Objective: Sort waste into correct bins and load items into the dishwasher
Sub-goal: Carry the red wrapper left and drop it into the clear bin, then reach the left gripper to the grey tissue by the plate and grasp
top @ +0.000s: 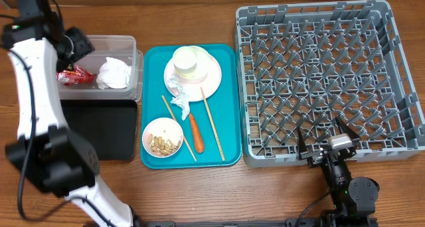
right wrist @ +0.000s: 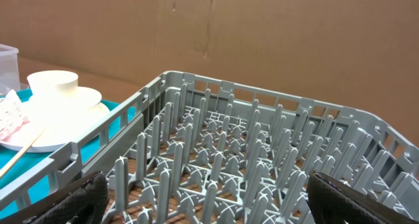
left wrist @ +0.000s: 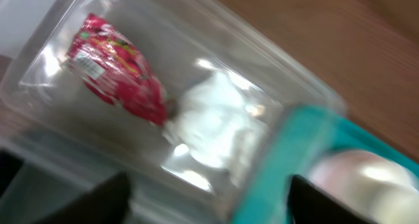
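Note:
The clear tub (top: pixel 133 51) holds a red snack wrapper (top: pixel 74 75) and crumpled white paper (top: pixel 114 74); both also show in the left wrist view, wrapper (left wrist: pixel 114 63) and paper (left wrist: pixel 216 129). My left gripper (left wrist: pixel 209 201) is open and empty above the tub. On the teal tray, a white cup (top: pixel 188 61) stands on a white plate (top: pixel 211 77) with crumpled paper (top: pixel 179 97). A carrot (top: pixel 195 133), two chopsticks (top: pixel 212 123) and a bowl of beige scraps (top: pixel 163 144) lie beside them. My right gripper (top: pixel 325 137) is open over the grey rack's (top: pixel 398 74) front edge.
The black tray (top: pixel 109 131) lies in front of the clear tub. The teal serving tray (top: pixel 229 101) sits between the bins and the rack. The left arm's white links stretch along the table's left side.

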